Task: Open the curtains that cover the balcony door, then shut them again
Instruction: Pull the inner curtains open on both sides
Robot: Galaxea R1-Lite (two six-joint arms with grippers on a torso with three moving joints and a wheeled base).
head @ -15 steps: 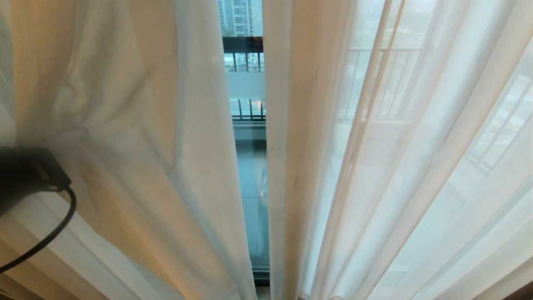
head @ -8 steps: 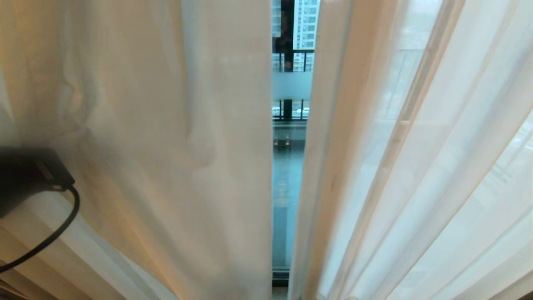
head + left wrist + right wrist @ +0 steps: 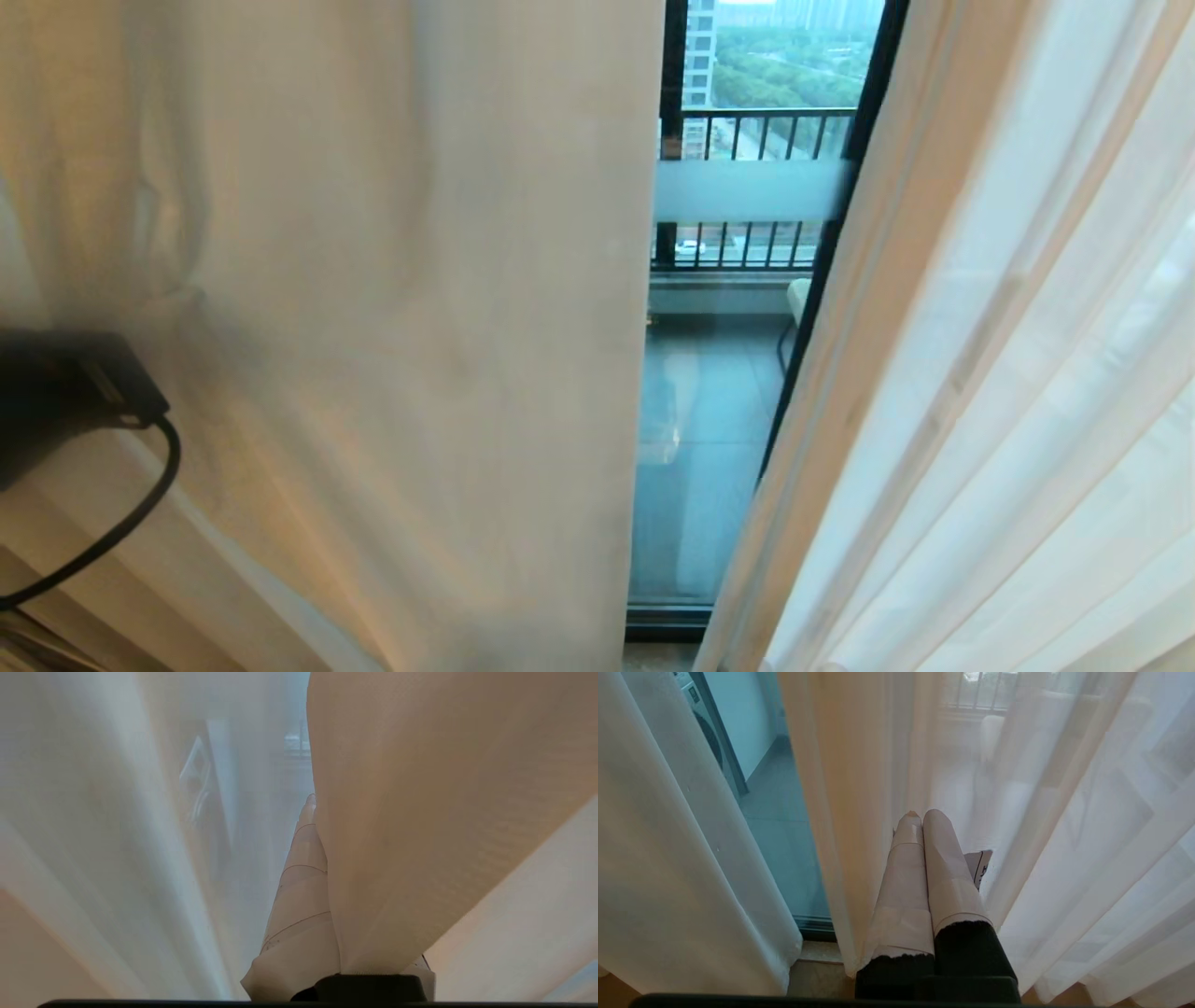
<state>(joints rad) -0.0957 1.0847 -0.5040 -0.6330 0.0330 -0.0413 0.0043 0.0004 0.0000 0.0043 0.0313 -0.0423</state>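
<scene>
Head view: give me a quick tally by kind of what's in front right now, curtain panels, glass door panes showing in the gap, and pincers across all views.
Curtain panels: 2, left panel and right panel
Balcony door panes in the gap: 1
Pincers: 2, left pincer shut on the left panel, right pincer shut on the right panel
Total: 5

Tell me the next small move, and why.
Probably keep drawing the left curtain panel leftward: the left gripper is shut on its fabric, and only a narrow strip of the balcony door shows.
</scene>
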